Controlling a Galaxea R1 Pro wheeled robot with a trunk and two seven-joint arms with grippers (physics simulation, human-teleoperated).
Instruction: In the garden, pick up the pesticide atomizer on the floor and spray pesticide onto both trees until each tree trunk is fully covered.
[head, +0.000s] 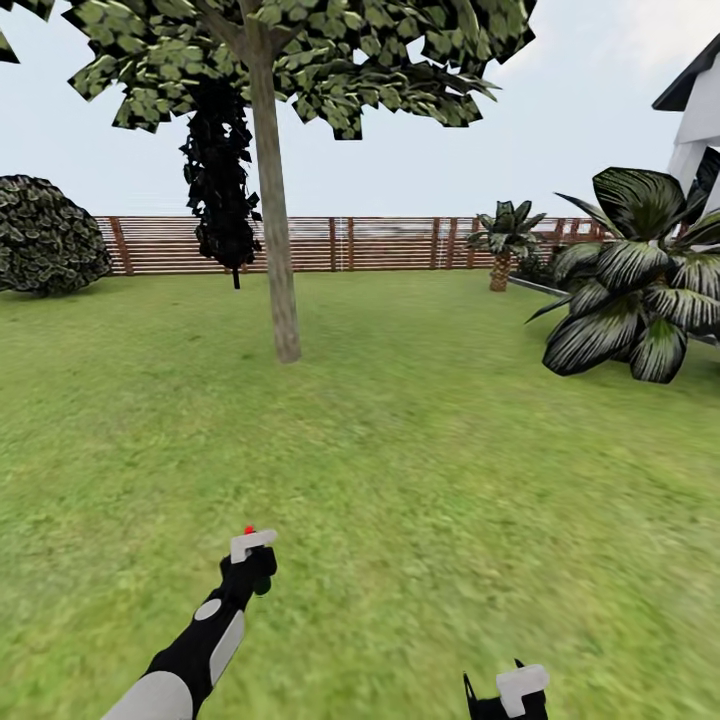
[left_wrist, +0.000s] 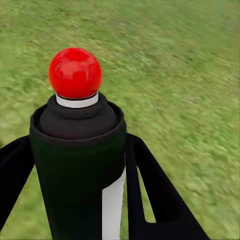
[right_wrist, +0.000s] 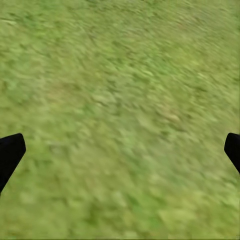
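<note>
My left gripper is shut on the pesticide atomizer, a near-black cylinder with a pale mark and a red ball cap. In the head view its red cap pokes out above the gripper, low over the lawn. One tree stands ahead, its straight grey-brown trunk rising to a blocky green crown. It is several arm lengths beyond the left gripper. My right gripper hangs at the lower edge, open over bare grass, with nothing between its fingers.
A dark narrow conifer stands just behind the tree. A round bush sits far left. Palm-like plants and a white house corner stand at the right. A brown slat fence closes the back.
</note>
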